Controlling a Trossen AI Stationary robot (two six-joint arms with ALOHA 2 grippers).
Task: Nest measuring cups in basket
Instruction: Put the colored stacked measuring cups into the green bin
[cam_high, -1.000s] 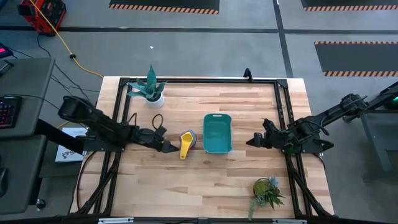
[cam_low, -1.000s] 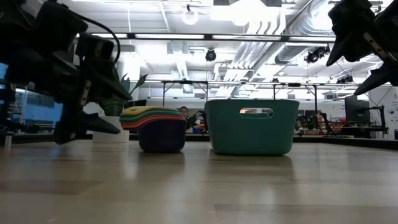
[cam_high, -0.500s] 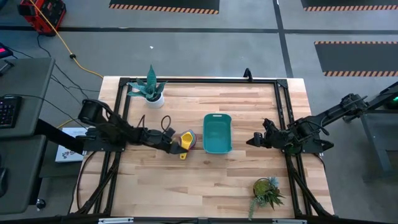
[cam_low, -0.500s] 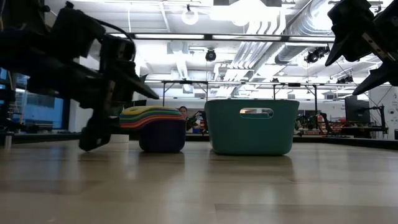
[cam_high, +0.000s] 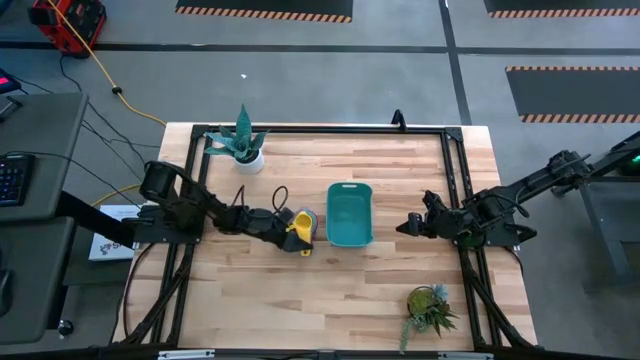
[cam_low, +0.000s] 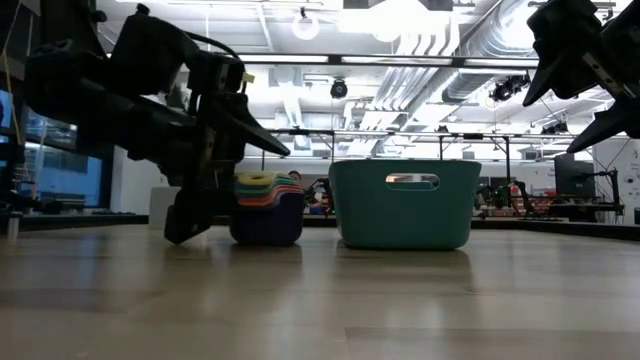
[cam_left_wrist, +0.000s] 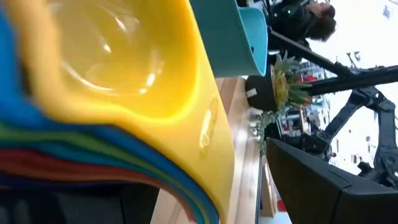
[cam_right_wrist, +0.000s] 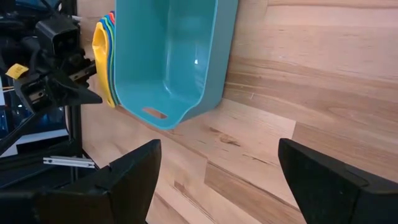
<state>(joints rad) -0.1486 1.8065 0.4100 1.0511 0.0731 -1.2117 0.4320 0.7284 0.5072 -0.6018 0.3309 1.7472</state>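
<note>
Near the middle of the wooden tabletop (cam_high: 330, 280) stands 1 stack of nested measuring cups (cam_high: 302, 229), yellow on top with green, orange, red and blue rims showing under it; the exact count of cups cannot be told. Just beside the stack sits 1 teal basket (cam_high: 349, 214), open side up, with a slot handle in its end wall. The cups are outside the basket.

2 potted plants share the tabletop: a spiky one in a white pot (cam_high: 243, 140) near the far left corner and a small one in a dark pot (cam_high: 429, 306) near the front right.

2 arms are in view. The left gripper (cam_high: 283, 226) lies low against the stack's left side; its jaws are spread with the yellow cup's handle between them, but whether they pinch it cannot be told. The right gripper (cam_high: 412, 224) hovers right of the basket, jaws wide apart and holding nothing.

Compared with 1 second ago, the left arm has reached farther right to meet the stack, and the stack has turned slightly; the right arm has not moved.

Beyond the tabletop lies a grey floor with striped hazard markings, and the low view shows a bright workshop with ceiling ducts.
</note>
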